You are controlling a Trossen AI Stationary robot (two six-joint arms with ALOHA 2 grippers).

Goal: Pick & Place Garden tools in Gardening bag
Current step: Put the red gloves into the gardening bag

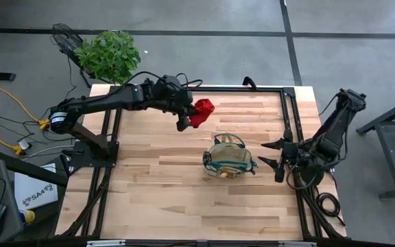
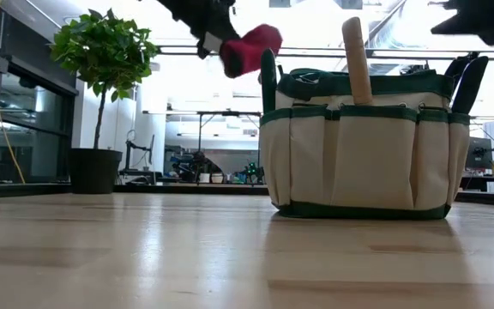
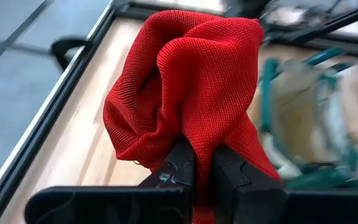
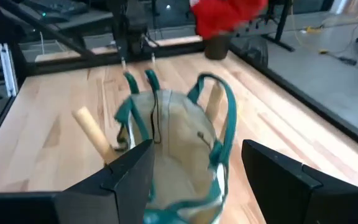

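A red glove (image 1: 201, 111) hangs bunched in the air over the table's far middle, up and to the left of the gardening bag; my left gripper (image 1: 186, 116) is shut on it. The tan gardening bag (image 1: 228, 159) with green trim stands upright on its base at the table's middle right. A wooden tool handle (image 2: 356, 60) and dark green-black handles (image 2: 468, 81) stick up out of it. My right gripper (image 1: 275, 156) waits open just right of the bag, its fingers pointing at it, holding nothing. My left gripper pinches a bunched fold of the red glove's knit (image 3: 199, 134) between its two fingers (image 3: 180, 171). The fingers reach in from the table's left, slanting downward. The glove bulges out beyond the fingertips in several crumpled layers, slack and lifted clear of the table.
A potted plant (image 1: 110, 55) in a black pot (image 2: 93, 169) stands off the table's far left corner. A black metal frame (image 1: 288, 113) runs along the table's edges. Bare wood lies in front of and to the left of the bag (image 1: 156, 199).
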